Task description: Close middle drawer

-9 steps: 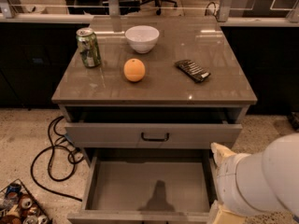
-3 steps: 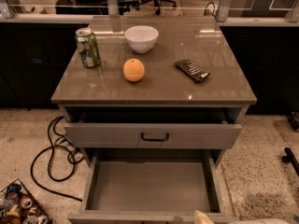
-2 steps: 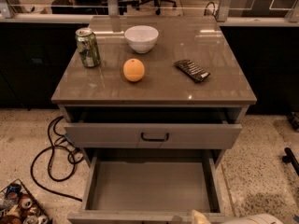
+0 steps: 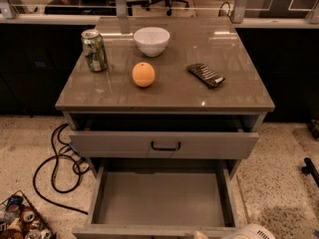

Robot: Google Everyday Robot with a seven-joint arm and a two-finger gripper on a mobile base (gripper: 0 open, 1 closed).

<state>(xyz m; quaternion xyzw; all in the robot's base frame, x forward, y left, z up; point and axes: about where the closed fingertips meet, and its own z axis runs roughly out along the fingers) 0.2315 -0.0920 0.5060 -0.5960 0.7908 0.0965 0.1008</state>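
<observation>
The middle drawer (image 4: pixel 159 198) is pulled far out of the grey cabinet, and its bare grey inside is empty. Its front lies along the bottom edge of the view (image 4: pixel 134 231), with the handle out of sight. Above it, the taller-fronted drawer (image 4: pixel 164 144) with a black bar handle stands slightly open. Only a cream tip of my gripper (image 4: pixel 200 235) shows at the bottom edge, right at the middle drawer's front, beside a white rounded part of my arm (image 4: pixel 249 231).
On the cabinet top (image 4: pixel 224 96) stand a green can (image 4: pixel 94 50), a white bowl (image 4: pixel 151 40), an orange (image 4: pixel 143 74) and a dark snack bag (image 4: pixel 206 75). A black cable (image 4: pixel 60 168) loops on the floor at left. A basket of cans (image 4: pixel 22 220) sits at the bottom left.
My white arm, large at the drawer's right side 3 s ago, has dropped to the bottom edge. The middle drawer stays as far out as before.
</observation>
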